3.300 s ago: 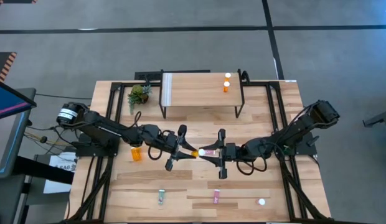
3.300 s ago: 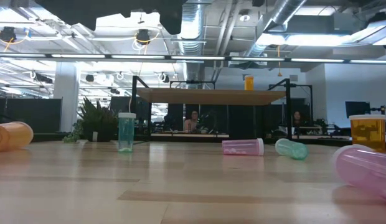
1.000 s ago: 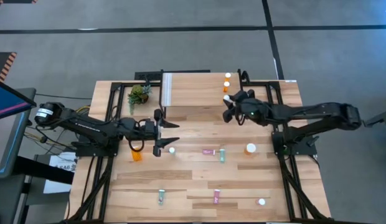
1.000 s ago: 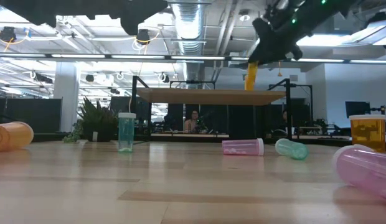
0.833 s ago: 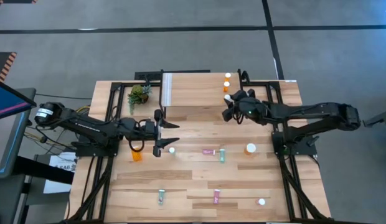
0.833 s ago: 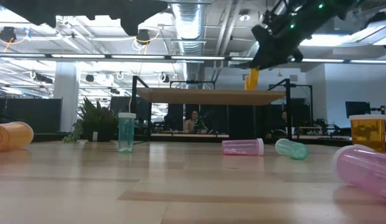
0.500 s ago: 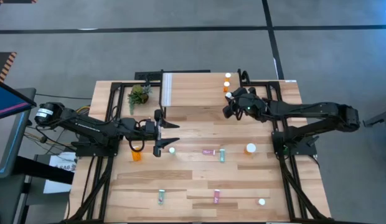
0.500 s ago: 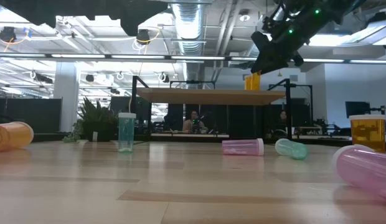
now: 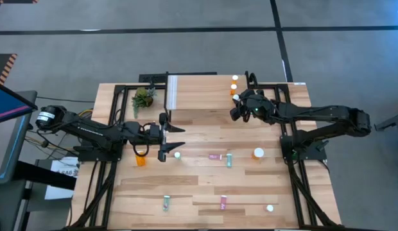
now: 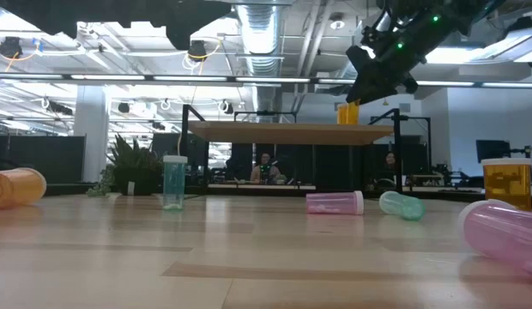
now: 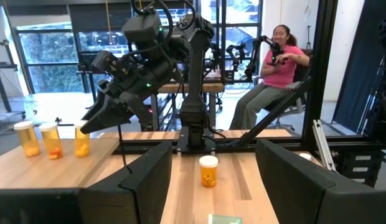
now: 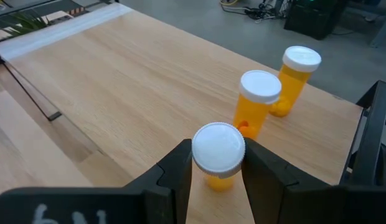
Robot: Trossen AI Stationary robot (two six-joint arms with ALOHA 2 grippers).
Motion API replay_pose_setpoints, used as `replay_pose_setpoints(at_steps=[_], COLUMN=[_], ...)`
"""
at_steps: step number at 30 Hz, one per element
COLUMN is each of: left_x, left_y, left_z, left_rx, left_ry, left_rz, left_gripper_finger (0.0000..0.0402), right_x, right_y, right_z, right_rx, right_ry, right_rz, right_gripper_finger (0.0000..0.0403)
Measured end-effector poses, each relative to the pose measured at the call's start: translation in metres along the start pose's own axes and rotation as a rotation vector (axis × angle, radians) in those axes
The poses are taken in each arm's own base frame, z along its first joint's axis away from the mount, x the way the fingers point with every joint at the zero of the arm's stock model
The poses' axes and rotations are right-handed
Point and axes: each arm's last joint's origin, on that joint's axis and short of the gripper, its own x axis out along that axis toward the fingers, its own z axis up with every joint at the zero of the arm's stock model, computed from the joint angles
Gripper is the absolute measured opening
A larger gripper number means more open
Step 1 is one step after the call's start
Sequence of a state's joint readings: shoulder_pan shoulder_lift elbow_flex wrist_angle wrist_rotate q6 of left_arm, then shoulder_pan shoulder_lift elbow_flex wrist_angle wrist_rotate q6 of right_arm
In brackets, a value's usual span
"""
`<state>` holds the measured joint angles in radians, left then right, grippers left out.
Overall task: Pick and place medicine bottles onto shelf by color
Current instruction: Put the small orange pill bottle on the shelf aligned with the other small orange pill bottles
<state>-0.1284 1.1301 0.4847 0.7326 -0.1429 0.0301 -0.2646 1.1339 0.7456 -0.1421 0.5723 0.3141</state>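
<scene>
Right gripper [image 12: 216, 163] clamped on orange bottle [image 12: 218, 155] standing on shelf [image 12: 112, 74], beside two orange bottles [image 12: 258, 102], left gripper [image 9: 168, 136] spread wide, empty, over table [image 9: 192, 192].

Three orange bottles [image 12: 259, 102] stand on the shelf [image 9: 199, 96]; two orange [image 9: 141, 160], three teal [image 9: 228, 160], three pink [image 9: 214, 156] on the desk [image 9: 186, 192].

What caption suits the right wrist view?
Right gripper sets a third orange bottle on the shelf beside two upright orange bottles.
</scene>
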Motion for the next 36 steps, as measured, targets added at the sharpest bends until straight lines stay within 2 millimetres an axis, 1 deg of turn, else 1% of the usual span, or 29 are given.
replay_pose_setpoints(at_steps=[13,19,23,27,30,36], left_x=[0.0,0.0,0.0,0.0,0.0,0.0], left_y=[0.0,-0.001,-0.002,-0.002,-0.002,-0.002], left_z=[0.0,0.001,0.002,0.001,0.001,0.0], left_rx=[-0.001,-0.001,-0.002,-0.001,0.001,0.001], left_ry=[-0.001,-0.007,-0.02,-0.013,-0.005,-0.002], left_rz=[-0.008,-0.046,-0.059,-0.06,-0.06,-0.06], left_gripper_finger=[0.0221,0.0221,0.0221,0.0221,0.0221,0.0221], right_x=[0.001,0.013,0.026,0.032,0.032,0.024], right_y=[-0.001,0.001,0.005,0.005,0.004,0.001], right_z=[0.002,-0.001,-0.011,-0.013,-0.013,-0.008], right_rx=[0.012,0.01,-0.015,-0.019,-0.022,-0.015], right_ry=[-0.011,0.002,0.059,0.068,0.072,0.055], right_rz=[-0.002,-0.013,0.006,-0.003,-0.006,0.0], right_gripper_finger=[0.0145,0.0153,0.0157,0.0158,0.0156,0.0152])
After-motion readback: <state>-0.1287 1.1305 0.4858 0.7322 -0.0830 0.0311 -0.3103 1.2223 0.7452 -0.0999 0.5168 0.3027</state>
